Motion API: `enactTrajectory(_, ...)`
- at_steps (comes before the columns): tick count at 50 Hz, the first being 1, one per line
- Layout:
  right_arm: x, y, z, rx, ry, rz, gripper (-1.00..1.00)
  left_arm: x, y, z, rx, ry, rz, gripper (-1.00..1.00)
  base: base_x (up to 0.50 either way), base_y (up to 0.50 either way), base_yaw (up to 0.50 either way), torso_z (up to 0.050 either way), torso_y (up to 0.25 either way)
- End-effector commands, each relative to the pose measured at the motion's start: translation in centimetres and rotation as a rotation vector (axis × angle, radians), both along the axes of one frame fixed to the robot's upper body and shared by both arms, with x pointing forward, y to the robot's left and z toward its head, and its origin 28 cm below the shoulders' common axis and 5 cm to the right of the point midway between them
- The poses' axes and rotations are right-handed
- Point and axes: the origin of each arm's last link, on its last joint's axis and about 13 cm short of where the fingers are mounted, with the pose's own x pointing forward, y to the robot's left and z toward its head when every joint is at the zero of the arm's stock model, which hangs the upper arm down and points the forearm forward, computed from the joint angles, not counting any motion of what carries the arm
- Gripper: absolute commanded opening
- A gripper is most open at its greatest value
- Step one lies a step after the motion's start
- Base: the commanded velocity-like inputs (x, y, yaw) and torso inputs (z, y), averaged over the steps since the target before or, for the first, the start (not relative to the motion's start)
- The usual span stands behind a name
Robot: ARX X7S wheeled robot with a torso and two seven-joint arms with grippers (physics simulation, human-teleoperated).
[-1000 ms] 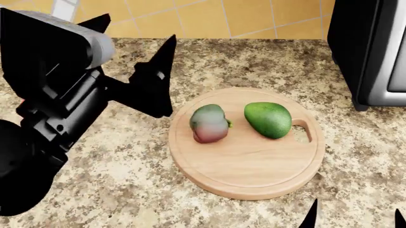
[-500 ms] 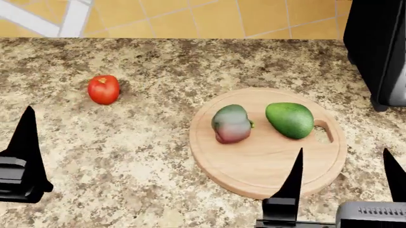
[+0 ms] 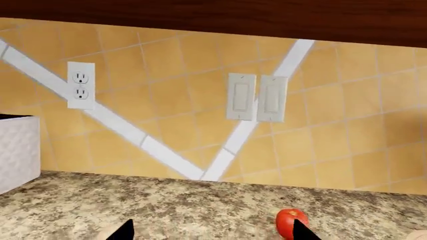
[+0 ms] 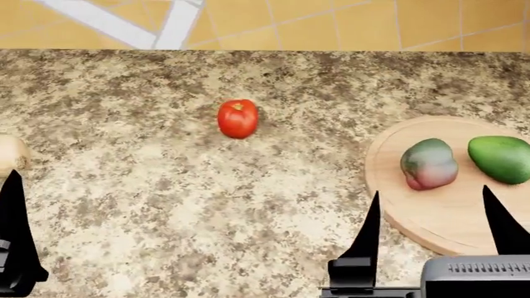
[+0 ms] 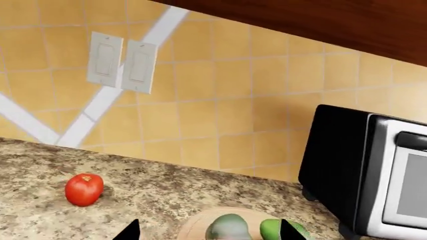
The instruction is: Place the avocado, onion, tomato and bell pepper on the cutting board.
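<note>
Two on cutting board [image 4: 431, 230] — bell pepper [image 4: 428, 163], avocado [image 4: 500, 158]; right gripper [image 4: 431, 214] spread, empty

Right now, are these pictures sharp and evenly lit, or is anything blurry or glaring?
Head view: sharp, evenly lit; a faint shadow beside the tomato and a soft sheen on the avocado. Left wrist view: crisp wall tiles, no glare. Right wrist view: sharp, with soft reflections on the microwave.

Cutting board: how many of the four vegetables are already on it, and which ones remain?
Two of four look done: the bell pepper and the avocado lie on the cutting board. Nothing is in hand; the right gripper is open and empty, and so is the left gripper. Left: the tomato on the counter, and the onion at the head view's left edge.
</note>
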Motion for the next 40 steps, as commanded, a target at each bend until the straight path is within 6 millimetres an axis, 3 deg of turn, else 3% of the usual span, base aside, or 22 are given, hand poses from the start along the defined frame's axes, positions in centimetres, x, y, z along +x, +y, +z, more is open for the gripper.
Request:
enactTrajectory(1, -0.1, 0.1, -0.2, -0.006, 0.007, 0.006, 1.00, -0.4, 0.1, -0.2, -0.005, 0.011, 0.010, 1.00, 0.00, 0.50, 0.00, 0.000, 0.000)
enactTrajectory(17, -0.3, 0.2, -0.4, -0.014, 0.011, 0.011, 1.00, -0.6, 0.2, -0.4, -0.009, 0.018, 0.022, 1.00, 0.00, 0.50, 0.00, 0.000, 0.000)
enactTrajectory(23, 0.1, 0.0, 0.3, -0.015, 0.005, 0.020, 1.00, -0.7, 0.2, -0.4, -0.008, 0.015, 0.026, 1.00, 0.00, 0.00, 0.00, 0.000, 0.000)
enactTrajectory(40, 0.4, -0.2, 1.2, -0.034, 0.005, 0.030, 1.00, -0.8, -0.1, -0.6, -0.016, 0.015, 0.024, 1.00, 0.50, 0.00, 0.00, 0.000, 0.000)
